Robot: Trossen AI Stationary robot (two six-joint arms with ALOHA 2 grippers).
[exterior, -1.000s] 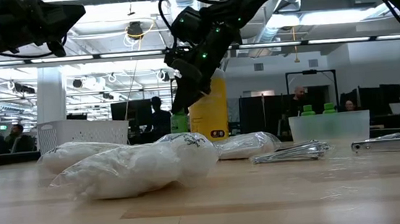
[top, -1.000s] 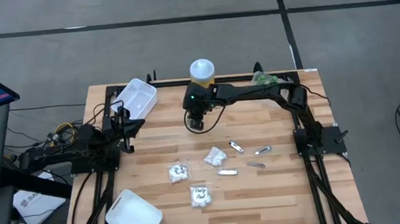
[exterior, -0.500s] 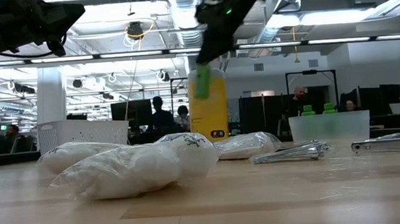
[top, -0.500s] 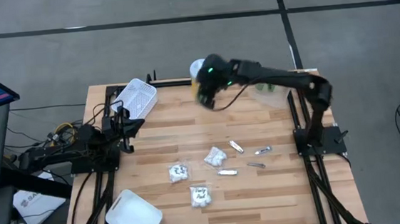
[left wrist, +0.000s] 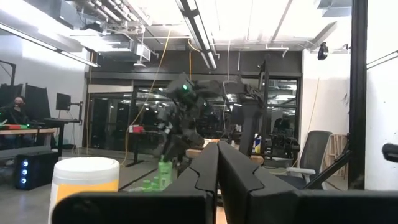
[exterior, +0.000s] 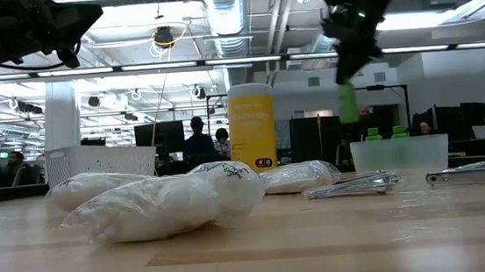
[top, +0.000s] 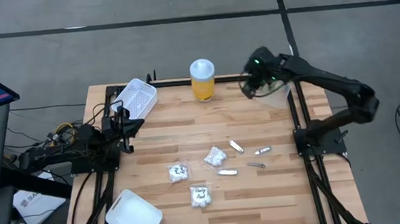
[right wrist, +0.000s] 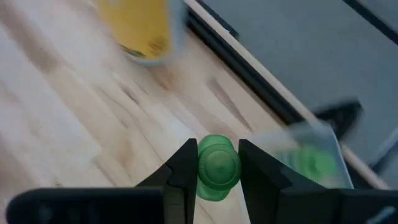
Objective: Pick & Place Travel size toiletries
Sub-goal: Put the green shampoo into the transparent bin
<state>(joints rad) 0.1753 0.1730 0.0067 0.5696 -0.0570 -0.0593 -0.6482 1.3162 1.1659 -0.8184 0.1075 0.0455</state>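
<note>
My right gripper (top: 250, 88) hangs above the table's far right part, next to the clear tub (top: 276, 92), shut on a green round piece (right wrist: 217, 168). In the low view the piece (exterior: 347, 102) hangs in the air left of the tub (exterior: 400, 154), which holds two more green pieces (exterior: 385, 131). Three white packets (top: 215, 156) (top: 178, 173) (top: 201, 195) and several silvery nail clippers lie flat mid-table. My left gripper (left wrist: 217, 167) waits shut over the left edge (top: 121, 124). My right gripper pinches the green round piece by its sides (right wrist: 204, 169) between the two fingers (right wrist: 185, 169), coming from above and pointing down. The piece is lifted clear of the table and hangs below the fingertips (exterior: 347, 100).
A tall yellow jar with a white lid (top: 202, 78) stands at the far edge, left of the right gripper. A white ribbed tray (top: 136, 97) sits at the far left, a white tray (top: 133, 216) at the near left corner. People and desks show in the room beyond.
My right gripper has risen from the table in front of the yellow jar and swung toward the right far corner, passing the jar. It has carried the green piece, lifted clear, to the clear tub's side. Everything else has stayed where it was.
</note>
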